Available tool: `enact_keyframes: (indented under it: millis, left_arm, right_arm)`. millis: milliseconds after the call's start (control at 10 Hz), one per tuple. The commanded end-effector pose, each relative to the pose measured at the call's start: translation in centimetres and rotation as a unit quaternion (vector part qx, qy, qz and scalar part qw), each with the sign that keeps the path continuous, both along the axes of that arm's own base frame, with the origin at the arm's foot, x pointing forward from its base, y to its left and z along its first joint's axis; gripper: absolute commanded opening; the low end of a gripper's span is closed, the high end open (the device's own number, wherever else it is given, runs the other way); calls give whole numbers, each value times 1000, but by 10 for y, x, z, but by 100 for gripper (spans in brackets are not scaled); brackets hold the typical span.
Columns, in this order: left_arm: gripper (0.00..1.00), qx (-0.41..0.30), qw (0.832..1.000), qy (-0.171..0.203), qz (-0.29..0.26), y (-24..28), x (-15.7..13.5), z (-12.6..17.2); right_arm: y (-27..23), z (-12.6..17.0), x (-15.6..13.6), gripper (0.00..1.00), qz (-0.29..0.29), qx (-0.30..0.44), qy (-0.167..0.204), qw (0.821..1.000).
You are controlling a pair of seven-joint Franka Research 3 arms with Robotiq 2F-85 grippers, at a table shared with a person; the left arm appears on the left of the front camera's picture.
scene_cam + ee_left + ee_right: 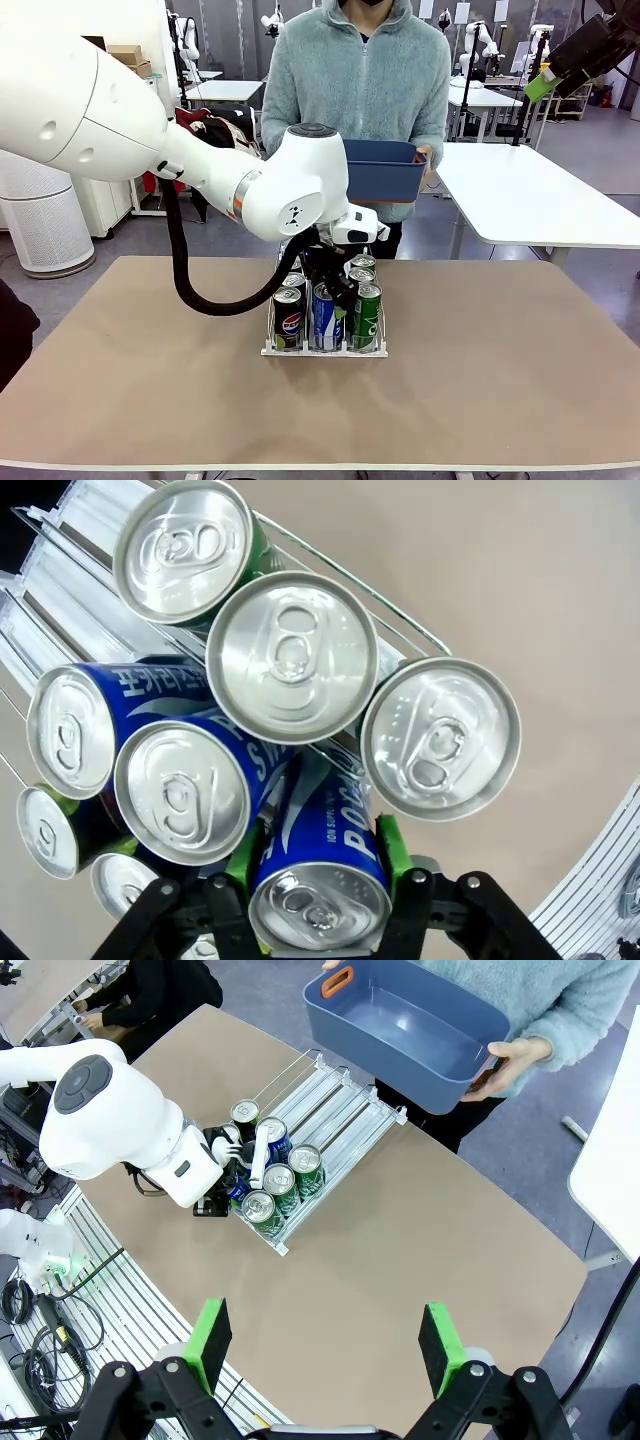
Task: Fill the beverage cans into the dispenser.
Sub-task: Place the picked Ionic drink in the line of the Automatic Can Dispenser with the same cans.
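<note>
One blue can, lettered, sits clamped between the green pads of the left gripper in the left wrist view, its silver top nearest the lens. Several more cans crowd just beyond it: two blue cans, three silver-topped ones, a green one farthest, all inside the wire-edged dispenser. The front view adds what that close view hides: the front row reads black Pepsi can, blue, green can, and the left arm blocks the lanes behind. The right wrist view shows the right gripper, jaws wide and empty, high above the brown table, well apart from the rack. Farthest, a person holds a blue bin past the table's far edge.
</note>
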State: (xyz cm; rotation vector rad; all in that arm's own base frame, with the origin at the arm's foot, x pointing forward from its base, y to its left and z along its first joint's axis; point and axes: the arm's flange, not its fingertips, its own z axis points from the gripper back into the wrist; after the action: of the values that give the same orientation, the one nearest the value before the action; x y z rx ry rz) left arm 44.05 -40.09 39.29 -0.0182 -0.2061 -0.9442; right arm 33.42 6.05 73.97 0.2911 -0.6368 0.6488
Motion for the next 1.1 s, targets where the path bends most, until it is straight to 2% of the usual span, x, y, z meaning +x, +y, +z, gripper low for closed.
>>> enact_keyframes:
  millis: [0,300,400,500,600,700,1000]
  left_arm:
    - [57,1,1000,-6,-3,0,0,0]
    - [57,1,1000,-6,-3,0,0,0]
    - [60,1,1000,0,0,1,1,0]
    - [76,0,1000,-7,-4,3,-1,4]
    - [79,5,1000,-12,2,4,-3,7]
    - [95,11,1000,-21,10,4,-5,12]
    - [100,18,999,-41,25,7,-15,29]
  right_arm:
    - [1,0,0,100,0,0,1,1000]
    - [1,0,0,100,0,0,1,1000]
    - [1,0,0,100,0,0,1,1000]
    - [1,0,0,100,0,0,1,1000]
    - [1,0,0,100,0,0,1,1000]
    - [1,0,0,100,0,0,1,1000]
    - [1,0,0,100,0,0,1,1000]
